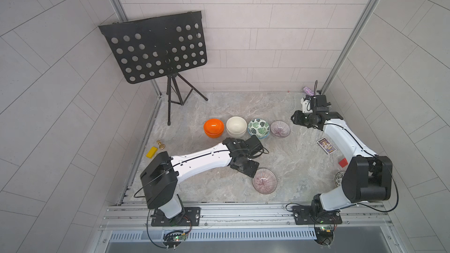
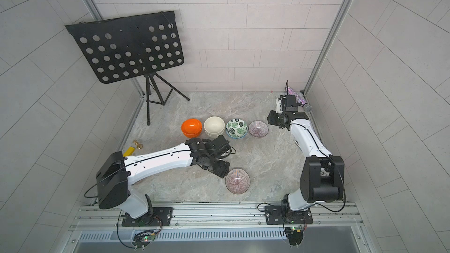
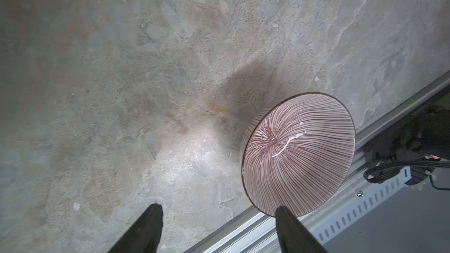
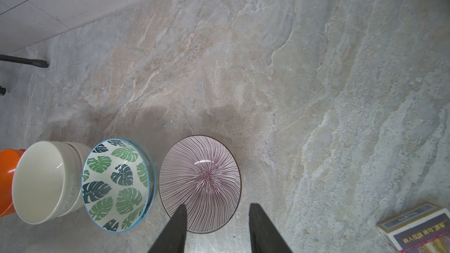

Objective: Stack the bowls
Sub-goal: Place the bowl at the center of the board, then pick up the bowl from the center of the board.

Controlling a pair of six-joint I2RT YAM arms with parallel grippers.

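Poised at the loose striped bowl (image 3: 298, 152) with left tool (image 3: 218, 206) wide, right tool (image 4: 218, 205) half-spread by the striped one in the row, both empty, could tip it by clipping the rim.

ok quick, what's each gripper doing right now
Left gripper: open, holding nothing, next to the lone striped bowl.
Right gripper: open, holding nothing, close to the striped bowl in the row.
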